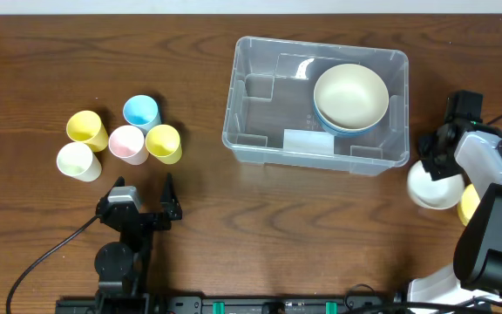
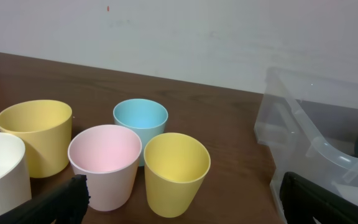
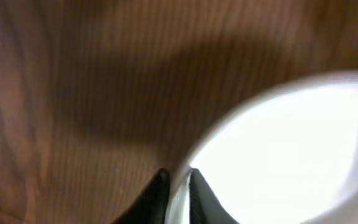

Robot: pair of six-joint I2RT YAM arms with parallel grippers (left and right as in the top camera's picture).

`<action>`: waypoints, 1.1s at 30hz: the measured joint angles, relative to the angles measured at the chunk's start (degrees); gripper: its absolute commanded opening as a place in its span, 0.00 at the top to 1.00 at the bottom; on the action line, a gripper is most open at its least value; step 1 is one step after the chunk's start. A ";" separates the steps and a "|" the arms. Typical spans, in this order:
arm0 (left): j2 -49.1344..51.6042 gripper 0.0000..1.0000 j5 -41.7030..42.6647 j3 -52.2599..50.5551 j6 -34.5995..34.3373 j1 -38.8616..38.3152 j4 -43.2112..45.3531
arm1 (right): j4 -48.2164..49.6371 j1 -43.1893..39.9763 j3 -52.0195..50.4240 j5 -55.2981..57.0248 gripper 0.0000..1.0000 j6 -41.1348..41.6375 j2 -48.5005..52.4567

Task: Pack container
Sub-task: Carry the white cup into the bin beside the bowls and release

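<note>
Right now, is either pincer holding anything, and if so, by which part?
The right pincer pinches the white bowl by its rim, with one finger on each side of the edge. The left pincer stands open and holds nothing.

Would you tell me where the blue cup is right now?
In the overhead view the blue cup stands left of the container, just behind the pink cup.
</note>
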 measured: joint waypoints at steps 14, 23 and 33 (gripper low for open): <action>0.00 0.02 0.02 0.00 0.00 0.00 0.00 | 0.94 -1.64 4.22 -0.35 0.99 -1.73 -0.22; 0.00 0.02 0.00 0.00 0.00 0.00 0.00 | -9.35 -1.64 22.10 -4.79 0.99 -6.21 0.07; 0.00 0.02 0.00 0.00 0.00 0.00 0.00 | -16.65 0.31 45.55 -13.46 0.99 -22.95 0.13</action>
